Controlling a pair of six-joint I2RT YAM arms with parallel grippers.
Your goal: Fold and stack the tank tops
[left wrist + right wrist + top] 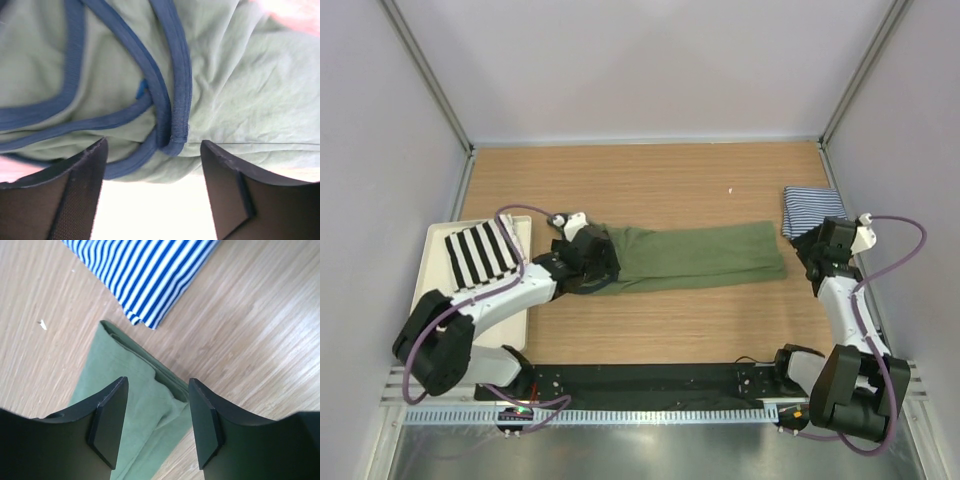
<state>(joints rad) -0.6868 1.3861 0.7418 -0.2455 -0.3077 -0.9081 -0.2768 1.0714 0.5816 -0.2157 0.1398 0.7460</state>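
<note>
The olive green tank top (pixel 700 257) lies folded into a long strip across the table. Its navy-trimmed end (pixel 165 100) fills the left wrist view. My left gripper (pixel 592 258) (pixel 152 167) hovers at that left end, open, with nothing between its fingers (pixel 82 185). My right gripper (pixel 812 255) (pixel 156 412) stands open just over the strip's right end (pixel 135 405), fingers (pixel 107 420) either side of the cloth but apart from it. The navy-and-white striped tank top (pixel 810 208) (pixel 150 275) lies folded just behind the right gripper.
A white tray (pixel 425 270) sits at the left edge and holds a cloth with broad black and white stripes (pixel 480 255). The wooden table (pixel 660 180) is walled on three sides. A small white speck (pixel 731 189) lies near the back.
</note>
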